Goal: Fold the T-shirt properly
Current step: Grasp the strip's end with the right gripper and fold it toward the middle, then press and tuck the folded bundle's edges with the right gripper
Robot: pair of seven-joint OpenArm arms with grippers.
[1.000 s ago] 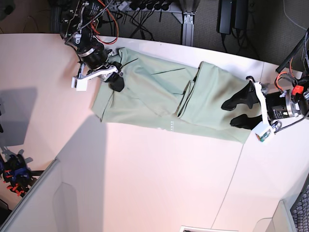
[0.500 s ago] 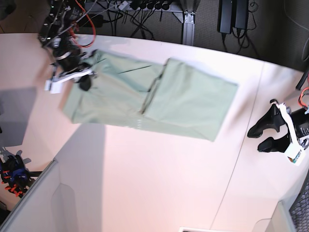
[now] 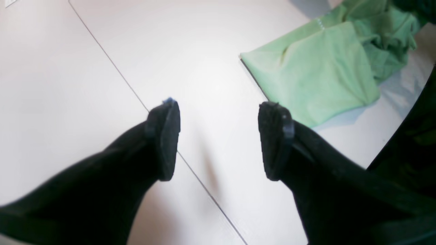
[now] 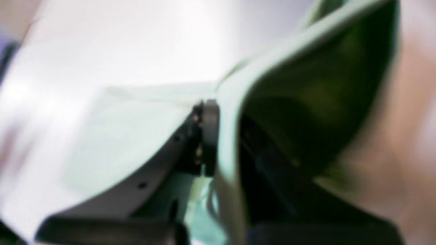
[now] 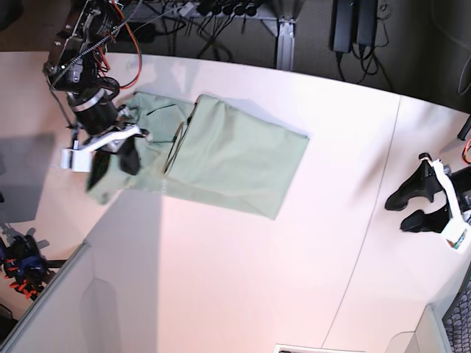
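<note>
A white table (image 5: pixel 221 279) with a thin seam; cables (image 5: pixel 213 11) hang behind.

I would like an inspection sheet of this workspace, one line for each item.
Surface: pale table with a thin seam line running across it.
Job's things: T-shirt, partly folded, one end bunched at the right gripper.
Clutter: nothing seen.
Grippers: right gripper shut on the T-shirt's edge; left gripper open, empty, apart from the shirt.
Cables: red and black wires on the right arm.
Surroundings: dark floor and equipment behind the table.
</note>
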